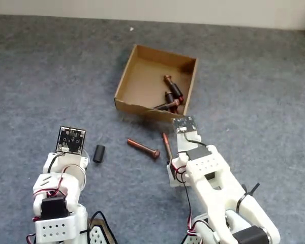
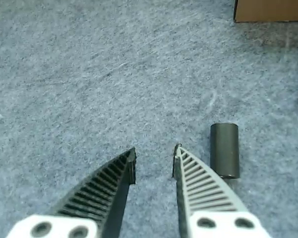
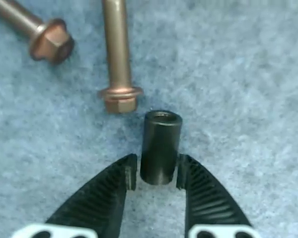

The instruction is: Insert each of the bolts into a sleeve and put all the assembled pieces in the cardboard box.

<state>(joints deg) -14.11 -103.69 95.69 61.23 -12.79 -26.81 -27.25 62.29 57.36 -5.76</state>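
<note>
Closest, the right gripper [image 3: 156, 171] is open around a black sleeve [image 3: 161, 144] at its near end, with narrow fingers on both sides of it. Just ahead of the open mouth of this sleeve lies the hexagonal head of one copper bolt [image 3: 118, 54]. A second bolt [image 3: 39, 32] lies near it, not touching.

Seen from above, both bolts are at 10 to 11 o'clock of the right wrist and the cardboard box [image 1: 142, 84] is at 12 o'clock. Assembled pieces [image 1: 172, 94] lie in the box's 4 o'clock corner.

The left gripper [image 2: 154, 163] is partly open and holds nothing. A loose sleeve [image 2: 224, 150] lies just beside one finger on the grey carpet [image 1: 40, 76].
</note>
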